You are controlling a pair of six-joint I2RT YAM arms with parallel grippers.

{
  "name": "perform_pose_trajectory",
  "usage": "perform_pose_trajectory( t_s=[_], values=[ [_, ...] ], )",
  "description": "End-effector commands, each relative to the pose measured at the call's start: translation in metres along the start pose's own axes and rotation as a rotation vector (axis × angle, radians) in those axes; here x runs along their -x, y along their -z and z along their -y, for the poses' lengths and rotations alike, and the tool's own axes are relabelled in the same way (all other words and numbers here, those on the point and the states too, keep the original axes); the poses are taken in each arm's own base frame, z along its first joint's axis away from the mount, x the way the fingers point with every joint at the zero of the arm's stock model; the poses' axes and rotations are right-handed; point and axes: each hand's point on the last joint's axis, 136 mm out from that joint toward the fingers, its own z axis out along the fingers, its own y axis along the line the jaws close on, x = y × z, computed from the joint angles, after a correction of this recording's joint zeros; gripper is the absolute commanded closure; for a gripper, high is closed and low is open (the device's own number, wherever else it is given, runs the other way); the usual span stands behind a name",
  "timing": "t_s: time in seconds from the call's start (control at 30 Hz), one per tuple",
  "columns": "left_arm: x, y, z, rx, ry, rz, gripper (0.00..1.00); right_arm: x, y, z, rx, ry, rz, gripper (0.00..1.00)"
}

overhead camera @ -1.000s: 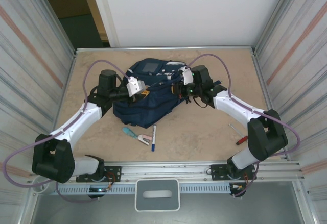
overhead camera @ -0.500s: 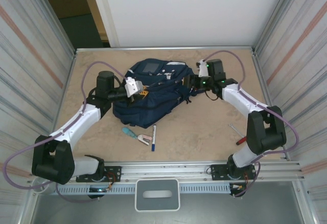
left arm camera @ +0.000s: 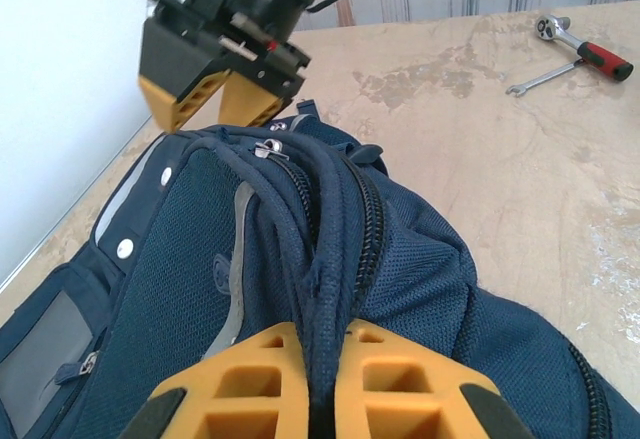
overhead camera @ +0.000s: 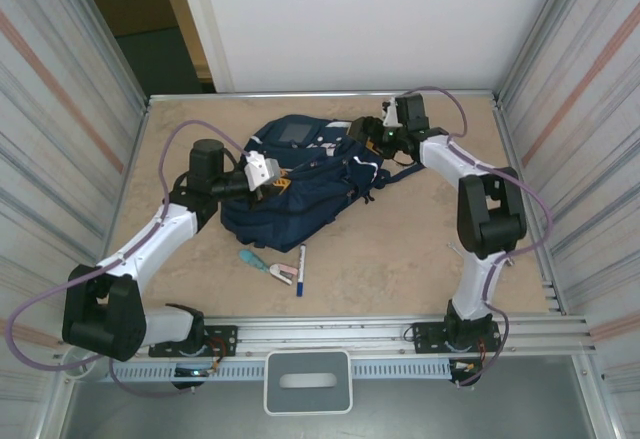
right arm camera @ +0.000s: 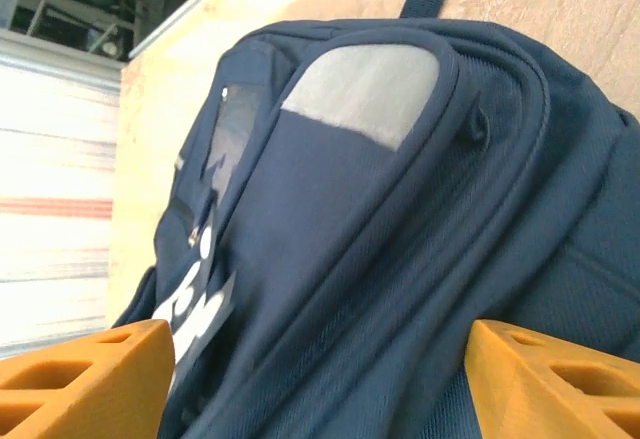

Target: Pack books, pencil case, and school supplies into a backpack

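The navy backpack (overhead camera: 300,194) lies in the middle of the table, its top toward the back wall. My left gripper (overhead camera: 280,177) is shut on a dark blue fold of fabric along its upper edge (left arm camera: 322,289), the orange fingers (left arm camera: 250,379) pressed together on it. My right gripper (overhead camera: 368,139) stands open at the backpack's far right corner, its fingers (right arm camera: 80,379) spread wide over the pack (right arm camera: 380,219) with nothing gripped. The white marker with blue cap (overhead camera: 301,268) and the teal-and-pink stapler-like item (overhead camera: 266,265) lie on the table in front of the pack. The books and pencil case are out of view.
A red-handled ratchet (left arm camera: 588,47) and a small wrench (left arm camera: 540,76) lie on the table to the right of the pack. Corrugated walls close in both sides, and a metal rail (overhead camera: 340,334) runs along the near edge.
My right gripper has opened and let go of the backpack. It has swung toward the back of the table, to the pack's far right corner. The left gripper has kept its hold.
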Motion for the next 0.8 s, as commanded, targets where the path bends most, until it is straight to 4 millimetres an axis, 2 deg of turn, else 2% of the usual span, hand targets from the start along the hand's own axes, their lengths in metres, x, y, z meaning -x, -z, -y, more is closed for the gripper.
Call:
perform_pose_trajectory(
  t_s=[0.0, 0.03, 0.1, 0.13, 0.2, 0.27, 0.37, 0.57, 0.77],
  values=[
    [0.049, 0.006, -0.005, -0.015, -0.105, 0.137, 1.0, -0.003, -0.023, 0.014, -0.046, -0.065, -0.041, 0.33],
    [0.048, 0.004, -0.005, -0.014, -0.103, 0.132, 1.0, -0.005, -0.028, 0.013, -0.037, -0.065, -0.05, 0.39],
    [0.045, -0.001, -0.008, -0.008, -0.092, 0.113, 1.0, -0.005, -0.031, 0.015, -0.039, -0.055, -0.053, 0.63],
    [0.044, -0.002, -0.009, -0.003, -0.088, 0.104, 1.0, -0.004, -0.029, 0.017, -0.054, -0.048, -0.047, 0.7],
    [0.043, -0.008, -0.015, 0.024, -0.072, 0.072, 0.98, -0.001, -0.018, 0.02, -0.089, -0.031, -0.017, 0.88],
    [0.042, -0.012, -0.021, 0.056, -0.048, 0.035, 0.96, 0.001, -0.003, 0.023, -0.116, -0.024, 0.019, 0.99],
    [0.037, -0.013, -0.03, 0.108, 0.01, -0.004, 0.92, 0.001, 0.023, 0.028, -0.149, -0.009, 0.085, 1.0],
    [0.024, -0.009, -0.065, 0.3, 0.138, -0.085, 0.86, -0.008, 0.071, 0.036, -0.162, -0.032, 0.195, 1.0],
    [-0.004, -0.011, -0.087, 0.396, 0.313, -0.2, 0.79, -0.031, 0.099, 0.043, -0.182, -0.043, 0.259, 1.0]
  ],
)
